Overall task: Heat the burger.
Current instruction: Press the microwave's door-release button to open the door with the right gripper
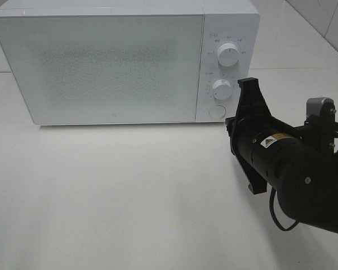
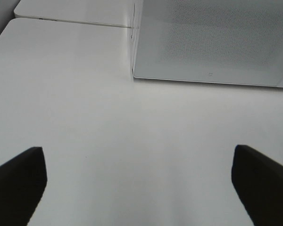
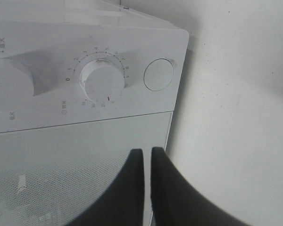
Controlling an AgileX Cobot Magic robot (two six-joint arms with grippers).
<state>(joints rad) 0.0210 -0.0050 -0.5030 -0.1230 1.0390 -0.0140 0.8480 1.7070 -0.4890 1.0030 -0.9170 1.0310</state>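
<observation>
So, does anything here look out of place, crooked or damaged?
Nothing stands out. The microwave sits square on the table, closed, with no spill or damage visible. The burger is not in view.

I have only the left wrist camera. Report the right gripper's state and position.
Observer: The black right gripper is shut, fingers together, beside the boxy white microwave's control panel.
Operator: Say what it is nearest.
Observer: In the high view its tip sits just right of the lower round white knob.
Operator: Locate the burger.
Observer: No burger shows in any view; the speckled microwave door is closed.
</observation>
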